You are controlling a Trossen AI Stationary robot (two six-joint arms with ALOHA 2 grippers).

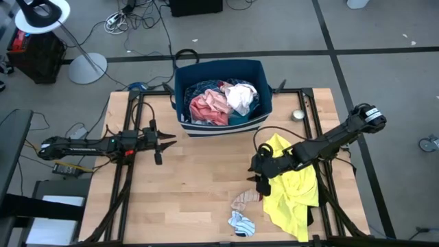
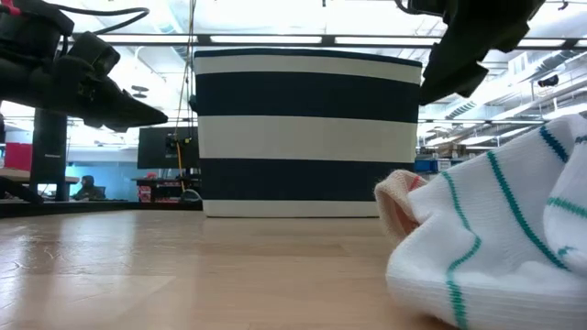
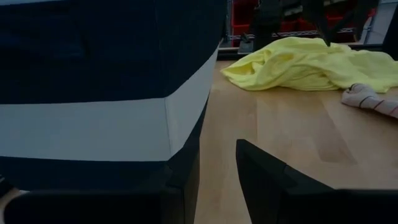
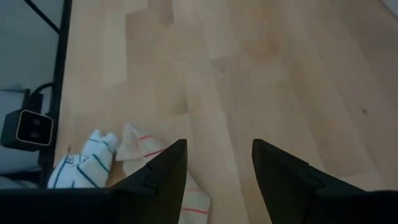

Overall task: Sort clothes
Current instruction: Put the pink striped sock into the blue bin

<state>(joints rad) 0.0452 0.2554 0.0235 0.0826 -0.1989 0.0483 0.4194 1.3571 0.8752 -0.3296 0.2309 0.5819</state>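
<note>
Wooden tabletop carries a navy-and-white striped bin [image 1: 221, 123] at the back, already holding pink and white clothes [image 1: 223, 101]. Spread and empty, the right gripper [image 1: 261, 182] hovers beside the yellow shirt [image 1: 293, 186], with the pink-striped piece [image 1: 243, 200] just below its fingertips and the white striped sock [image 1: 241, 223] beyond that. Across the table waits the left gripper [image 1: 162, 146], fingers parted, much farther off.

Overhead camera looks straight down; the table-level camera faces the striped bin [image 2: 307, 133], shared with the left wrist view.
</note>
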